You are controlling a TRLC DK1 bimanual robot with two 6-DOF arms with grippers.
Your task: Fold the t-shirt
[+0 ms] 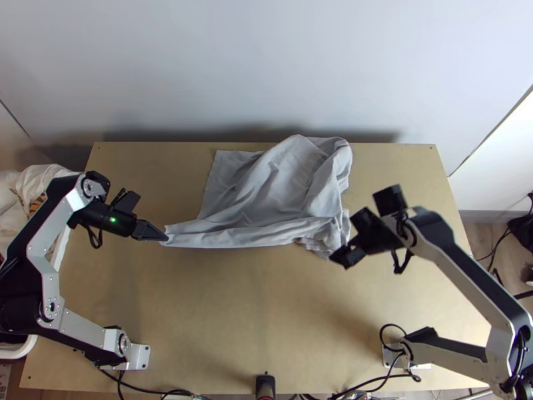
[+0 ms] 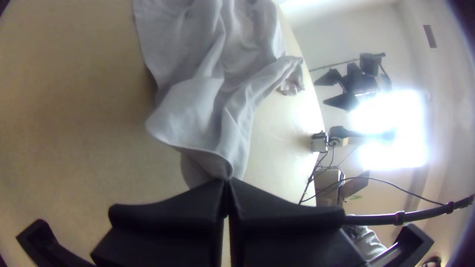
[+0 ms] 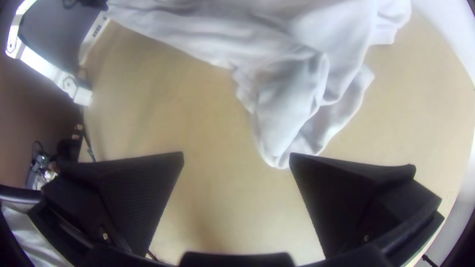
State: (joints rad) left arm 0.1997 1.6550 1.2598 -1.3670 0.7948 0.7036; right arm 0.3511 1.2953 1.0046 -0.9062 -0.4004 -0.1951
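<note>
The soft grey t-shirt [image 1: 286, 187] is lying rumpled on the smooth, light wooden counter [image 1: 233, 320], towards the far edge's middle, flatter at its far left corner, bunching into loose creases on the right. A narrow, ropy fold is running along its near side to the left gripper [image 1: 166, 238], whose fingers are clenching the fabric's tip. The left arm is bowing out past the left edge. The right arm is slanting inward from beyond the right edge, its gripper [image 1: 344, 237] holding nothing, fingers spreading wide beside the shirt's near right corner.
</note>
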